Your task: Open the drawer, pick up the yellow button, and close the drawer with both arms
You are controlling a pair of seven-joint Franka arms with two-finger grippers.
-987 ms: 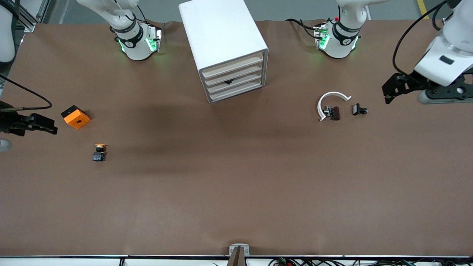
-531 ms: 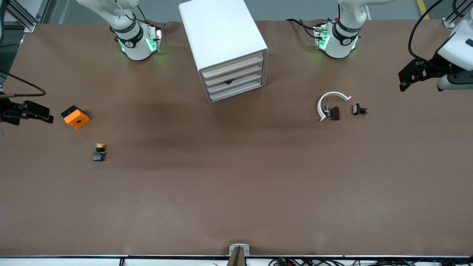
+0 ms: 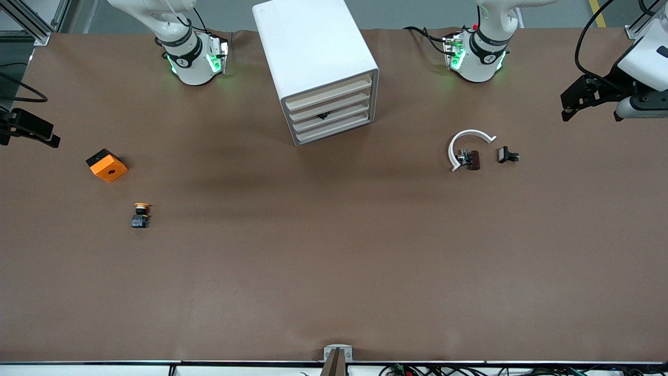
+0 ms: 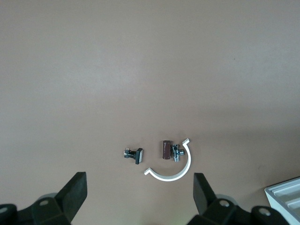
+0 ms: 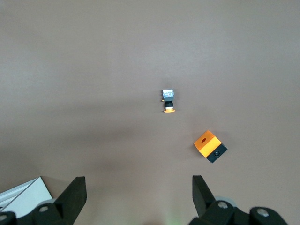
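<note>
The white cabinet (image 3: 313,57) stands between the arm bases, and all four drawers (image 3: 334,104) are pushed in. A small black bit (image 3: 322,116) shows at one drawer front. The button (image 3: 140,214), with an orange cap on a black and blue body, lies on the table toward the right arm's end. It also shows in the right wrist view (image 5: 168,101). My right gripper (image 3: 44,134) (image 5: 138,192) is open and empty over the table's edge at that end. My left gripper (image 3: 569,107) (image 4: 139,192) is open and empty over the left arm's end of the table.
An orange block with a black hole (image 3: 107,165) (image 5: 210,146) lies beside the button, farther from the front camera. A white C-shaped ring (image 3: 464,143) (image 4: 176,168), a brown part (image 3: 472,160) and a black clip (image 3: 507,155) (image 4: 133,154) lie toward the left arm's end.
Both grippers have drawn back toward the table's ends and toward the bases' side. Nothing on the table has moved.
</note>
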